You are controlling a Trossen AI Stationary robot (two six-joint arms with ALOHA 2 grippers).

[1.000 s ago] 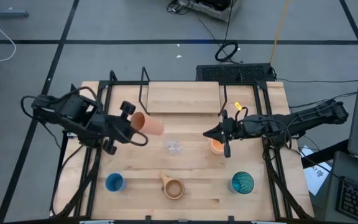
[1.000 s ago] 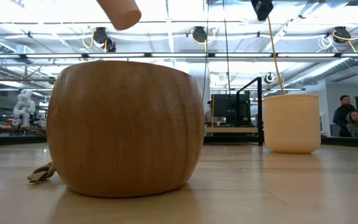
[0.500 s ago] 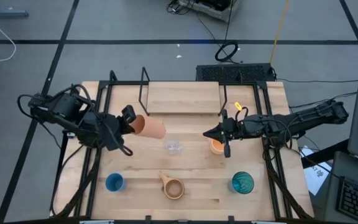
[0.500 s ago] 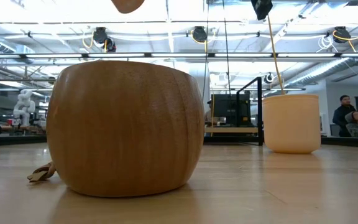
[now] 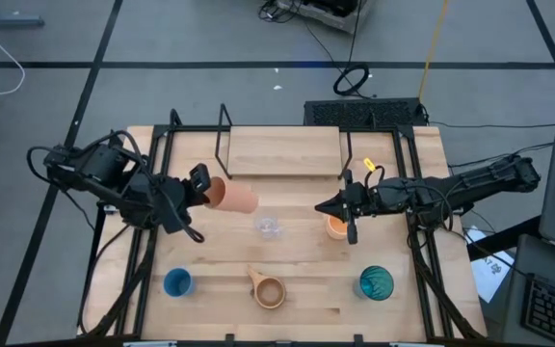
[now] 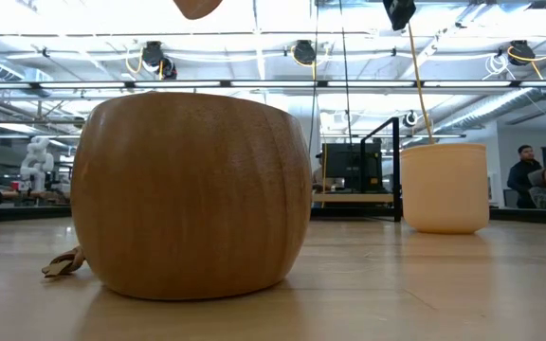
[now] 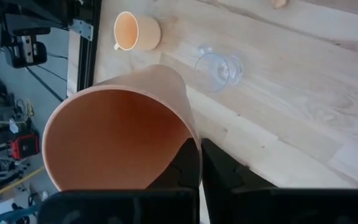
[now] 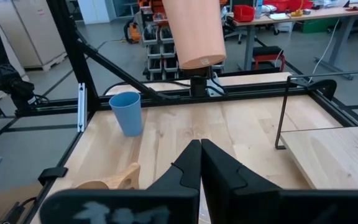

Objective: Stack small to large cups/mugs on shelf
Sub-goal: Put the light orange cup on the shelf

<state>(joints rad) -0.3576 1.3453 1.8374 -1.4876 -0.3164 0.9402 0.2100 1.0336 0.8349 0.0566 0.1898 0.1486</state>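
My left gripper (image 5: 198, 189) is shut on an orange cup (image 5: 232, 197) held high over the table's left half; only the cup's base (image 6: 195, 8) shows in the low view. A second orange cup (image 5: 336, 227) stands on its base under my right gripper (image 5: 324, 207), which hangs shut above it, touching nothing. A tiny clear cup (image 5: 270, 227) sits mid-table. Along the near edge stand a blue cup (image 5: 177, 282), a tan handled mug (image 5: 269, 291) and a teal tumbler (image 5: 376, 282). The shelf (image 5: 282, 151) stands at the far edge. My left gripper pinches the orange cup's wall at its rim (image 7: 190, 142), one finger (image 7: 184, 171) inside the mouth and the other outside. The fingers come from the table's left, slanting down. The cup is lifted clear, tipped on its side, with its mouth toward the gripper and its base toward the right.
Black metal frame rails (image 5: 147, 251) run along both sides of the table. The shelf's thin black rod legs (image 8: 283, 112) rise from the tabletop. People sit in the room beyond the table (image 6: 527, 175).
My left gripper has rolled about its own axis without shifting place. The orange cup has swung round with it, so its base has risen almost out of the top of the low view.
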